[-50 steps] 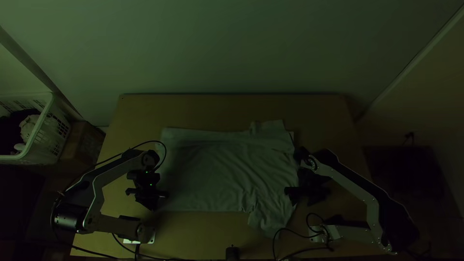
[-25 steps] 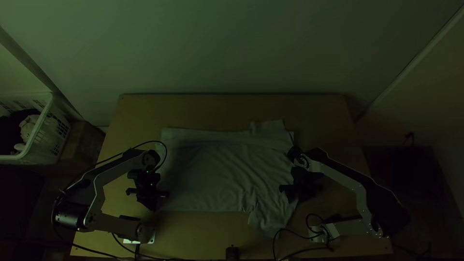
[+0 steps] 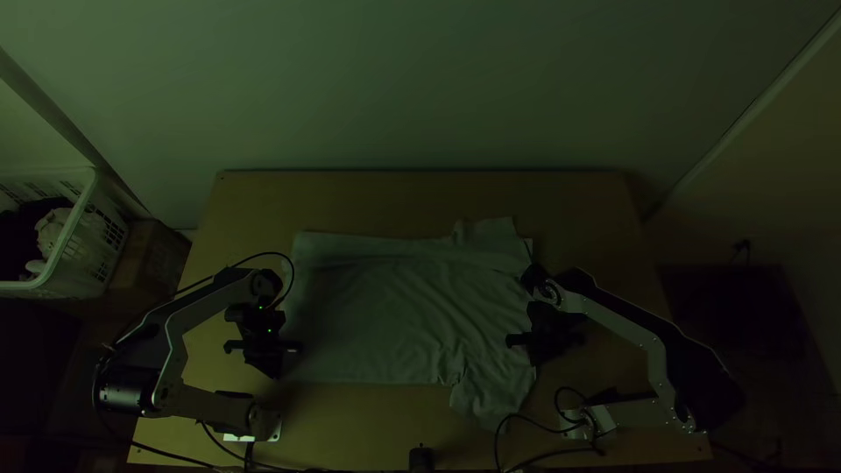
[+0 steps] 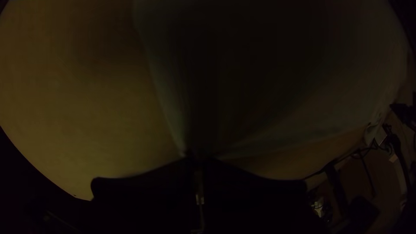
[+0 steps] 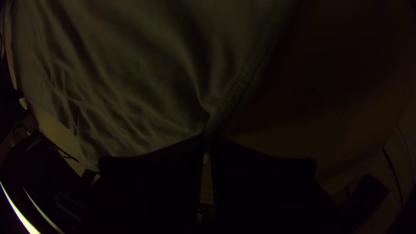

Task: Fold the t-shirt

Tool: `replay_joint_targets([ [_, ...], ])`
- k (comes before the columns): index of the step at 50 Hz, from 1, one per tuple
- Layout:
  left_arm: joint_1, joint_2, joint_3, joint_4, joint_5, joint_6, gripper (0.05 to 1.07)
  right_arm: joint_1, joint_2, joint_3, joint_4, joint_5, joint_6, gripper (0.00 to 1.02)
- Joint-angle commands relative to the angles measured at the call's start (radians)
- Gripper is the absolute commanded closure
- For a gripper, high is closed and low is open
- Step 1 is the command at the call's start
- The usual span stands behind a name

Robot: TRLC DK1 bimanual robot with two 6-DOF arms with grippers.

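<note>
Pale grey-green cloth, the t-shirt [image 3: 385,307], lies spread on the light wooden table [image 3: 420,197] between your two grippers. Your left gripper [image 3: 268,363] is closed on its near corner, taut creases running from the fingertips; your right gripper [image 3: 540,352] pinches its stitched edge at the other end. Compared with a second ago, you've brought the right one slightly inward and the left slightly outward. Soft wrinkles bunch by the near sleeve [image 3: 482,398]; the body is smoother.
</note>
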Motion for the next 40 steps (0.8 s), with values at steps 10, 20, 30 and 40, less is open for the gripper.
replay_joint_targets([
  [10, 0.082, -0.012, 0.059, -0.056, -0.002, 0.055, 1.04, -0.074, -0.045, -0.016, -0.103, 0.007, -0.055, 1.0],
  [20, 0.11, -0.038, 0.057, -0.061, -0.011, 0.066, 1.04, -0.126, -0.064, -0.001, -0.151, 0.06, -0.075, 1.0],
  [30, 0.161, -0.058, 0.154, -0.087, -0.011, 0.081, 1.04, -0.107, -0.143, 0.056, -0.174, 0.058, -0.071, 1.0],
  [40, 0.161, -0.038, 0.284, -0.091, -0.01, 0.058, 1.04, -0.109, -0.148, 0.116, -0.174, 0.06, -0.07, 1.0],
])
